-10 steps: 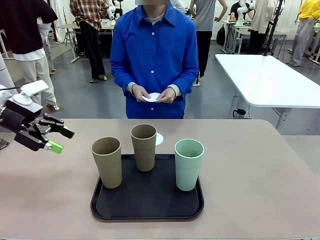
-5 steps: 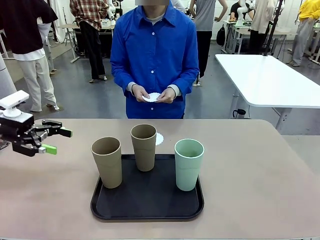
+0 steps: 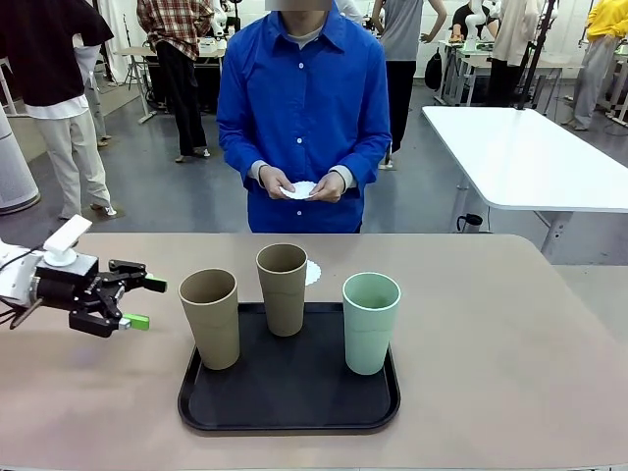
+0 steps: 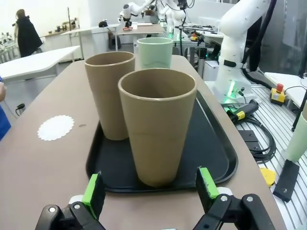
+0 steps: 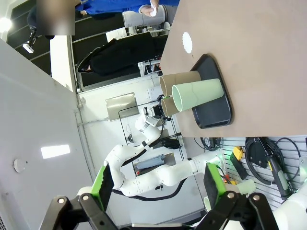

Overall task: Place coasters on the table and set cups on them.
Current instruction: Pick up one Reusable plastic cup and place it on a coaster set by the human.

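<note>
Table: the beige top is seen spread right across the near field, and a black tray is laid on it close to the robot's edge.
Left gripper: it is held low over the table just left of the tray, green pads parted wide and pointed at the front tan cup. It is kept just short of the cup, with nothing clasped.
Right gripper: the jaws are seen spread wide from its own wrist camera. It is lifted well clear of the table, with tray and cups far off beyond it.
Cups: all three are stood upright on the tray. The front tan cup is at the left and the mint cup at the right, with the back tan cup set farther off between them.
Doily on the table: one white lacy round is laid flat just behind the tray, partly hidden by the back tan cup.
Person: a blue shirt is seen at the far edge. One hand and the other hand are brought together at the waist, and a held doily is pinched between them. How many are stacked there cannot be told.
</note>
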